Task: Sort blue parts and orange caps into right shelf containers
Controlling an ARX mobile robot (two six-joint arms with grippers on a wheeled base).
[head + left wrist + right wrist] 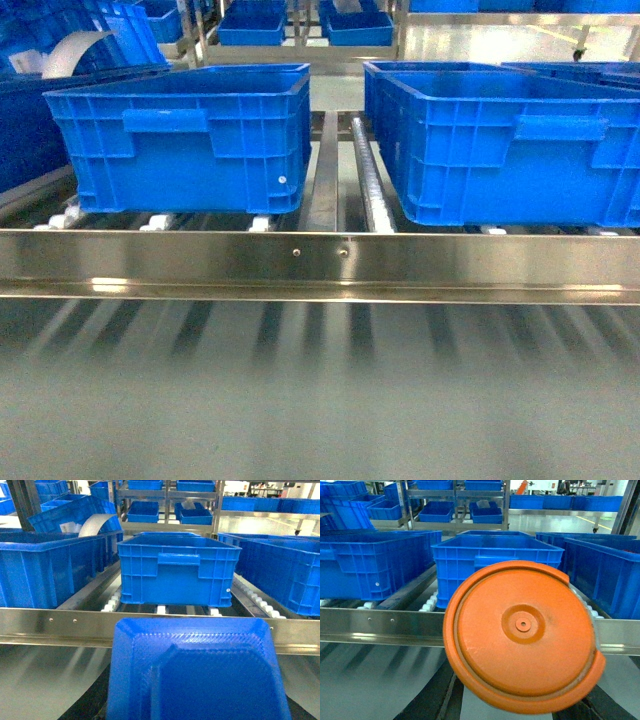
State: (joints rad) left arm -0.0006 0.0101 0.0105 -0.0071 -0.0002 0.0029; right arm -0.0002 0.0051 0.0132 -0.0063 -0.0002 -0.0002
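An orange cap (522, 635) filled the centre of the right wrist view; a blue part (197, 672) filled the lower left wrist view. Two containers (185, 135) (505, 140) sat across the head view's upper half. Both grippers were partly open, each holding its object.

We see two bright-blue crates (185, 140) (505, 140) with ribbed walls on a silver steel shelf rail (320, 262). The part (197, 672) is the same blue, with a fine ridged texture. The round cap (522, 635) is plain orange, with concentric rings.
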